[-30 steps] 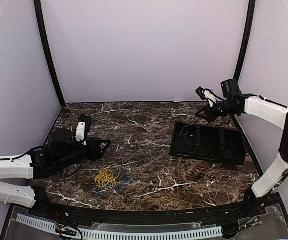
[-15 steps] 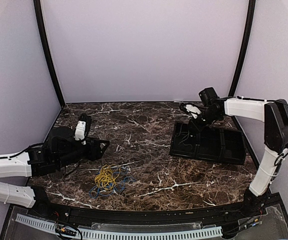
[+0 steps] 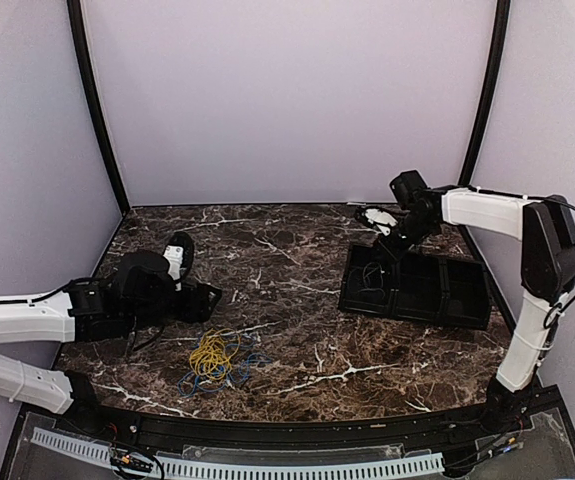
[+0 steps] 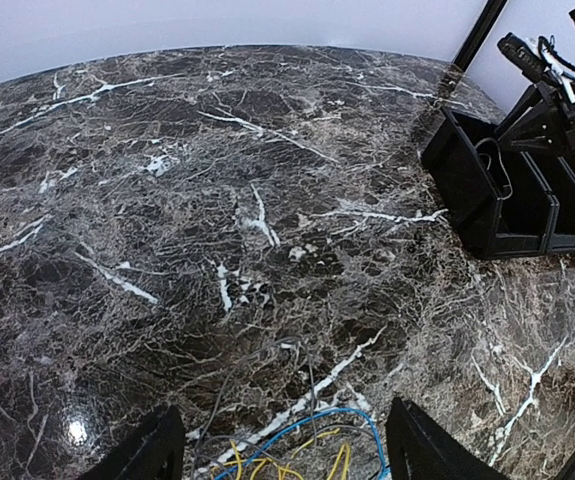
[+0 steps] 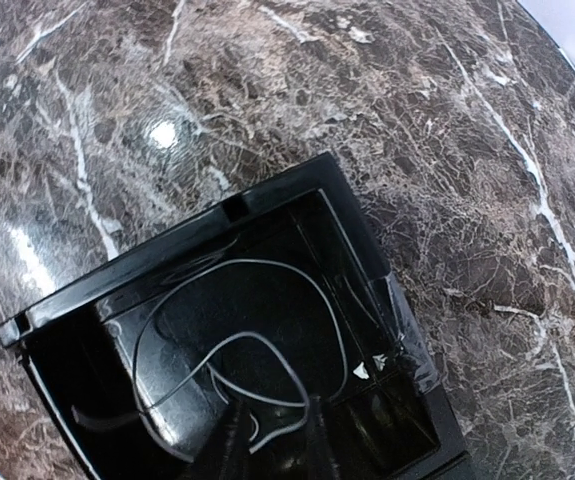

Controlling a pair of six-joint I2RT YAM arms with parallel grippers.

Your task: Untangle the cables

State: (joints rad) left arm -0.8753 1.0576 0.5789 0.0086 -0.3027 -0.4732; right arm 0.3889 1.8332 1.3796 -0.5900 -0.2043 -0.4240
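Left wrist view: left claw (image 4: 282,412) spread wide over dark marble worktop (image 4: 217,150). Loose tangle of yellow, blue and grey cables (image 3: 212,358) lies between tips, slightly toward near edge. Left arm slightly lower. Right claw (image 5: 272,440) hangs over black plastic tray (image 5: 167,245), thin grey wire (image 5: 257,262) coiled in its end compartment. Right claw opening, not gripping wire.

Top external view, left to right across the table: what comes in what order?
Order: left arm's white forearm → yellow-and-blue cable tangle → black tray → right arm's white lower link. Omitted: left end effector overlaps the tangle, right end effector overlaps the tray.
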